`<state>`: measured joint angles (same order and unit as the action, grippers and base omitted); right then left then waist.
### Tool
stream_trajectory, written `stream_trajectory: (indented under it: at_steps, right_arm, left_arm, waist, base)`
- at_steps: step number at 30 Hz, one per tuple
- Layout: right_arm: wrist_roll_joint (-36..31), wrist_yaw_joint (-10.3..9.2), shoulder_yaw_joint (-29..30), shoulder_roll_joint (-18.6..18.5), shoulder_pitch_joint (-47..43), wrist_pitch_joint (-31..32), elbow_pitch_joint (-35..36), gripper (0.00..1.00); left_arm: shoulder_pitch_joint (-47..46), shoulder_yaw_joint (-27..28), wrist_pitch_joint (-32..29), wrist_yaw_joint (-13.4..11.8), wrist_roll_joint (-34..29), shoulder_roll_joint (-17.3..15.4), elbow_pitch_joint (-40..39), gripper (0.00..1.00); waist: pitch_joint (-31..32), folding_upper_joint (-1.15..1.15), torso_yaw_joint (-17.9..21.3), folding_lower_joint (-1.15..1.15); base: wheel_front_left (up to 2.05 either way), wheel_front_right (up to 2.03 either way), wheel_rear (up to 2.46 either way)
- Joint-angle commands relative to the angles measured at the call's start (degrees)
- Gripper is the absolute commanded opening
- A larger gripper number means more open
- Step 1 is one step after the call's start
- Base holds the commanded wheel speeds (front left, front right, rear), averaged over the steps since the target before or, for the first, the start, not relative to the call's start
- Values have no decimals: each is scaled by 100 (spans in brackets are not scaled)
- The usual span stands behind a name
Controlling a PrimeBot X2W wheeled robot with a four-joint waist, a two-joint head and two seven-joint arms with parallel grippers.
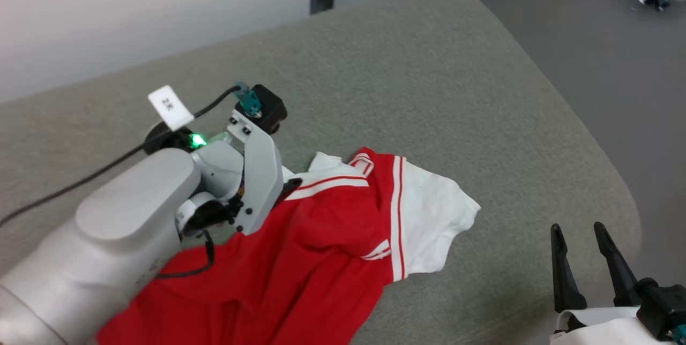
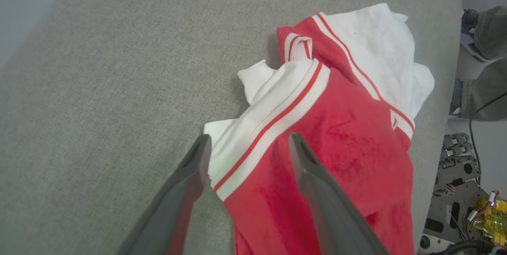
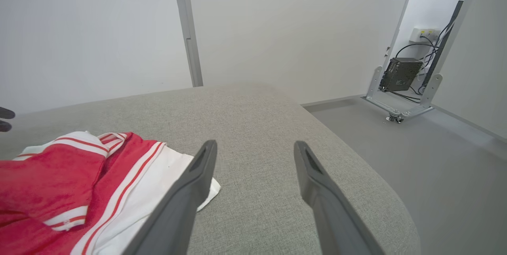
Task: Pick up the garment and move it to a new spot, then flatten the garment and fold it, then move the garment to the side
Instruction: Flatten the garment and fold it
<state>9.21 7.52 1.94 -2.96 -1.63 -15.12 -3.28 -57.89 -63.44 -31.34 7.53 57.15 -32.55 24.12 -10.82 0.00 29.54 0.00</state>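
The red jersey-style shirt (image 1: 321, 238) with white sleeves and white-and-red striped trim lies crumpled on the grey-green fabric-covered cushion (image 1: 429, 66). It sits toward the cushion's near side, with one white sleeve spread toward the rounded right corner. Nothing has lifted it yet, so the step in hand looks like the first pick-up.

The left end effector (image 2: 249, 138) hangs over the cushion's middle with its two dark fingers spread wide. In the left wrist view they straddle the white band with a thin red stripe (image 2: 273, 120) at the shirt's bunched edge. One fingertip (image 2: 202, 144) is over the band's outer end near bare cushion, and the other is over red cloth. The tips do not touch the fabric yet.

That band is probably the best hold, as doubled trim should slip less than the thin red body. The fingers should come straight down until the band sits well between them, then close. The outer finger needs care, since it could catch the cushion's own cover or graze past the band's end.

The right end effector (image 1: 578, 227) is also spread and empty, over the cushion's near right corner beside the white sleeve (image 3: 158, 183). It is well placed to take a second hold there for the lift.
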Motion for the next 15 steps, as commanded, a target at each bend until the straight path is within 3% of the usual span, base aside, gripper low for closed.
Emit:
stream_trajectory:
  at_steps: [1, 6, 15]
  right_arm:
    - [53, -6, -19, 15, 77, -4, -18, 100]
    - [145, -6, -82, 14, 139, -4, -50, 100]
    - [353, -6, -58, 14, 203, -4, -38, 100]
  left_arm:
    - [-147, -145, -60, -8, 43, -38, 55, 100]
    - [-540, -611, -246, -8, 176, -174, 256, 100]
    - [-957, -911, -613, -8, 316, -16, 884, 100]
  waist:
    - [-227, 0, 214, 0]
    - [-408, 0, 322, 0]
    - [-737, 0, 367, 0]
  base:
    - [0, 0, 0]
    - [0, 0, 0]
    - [0, 0, 0]
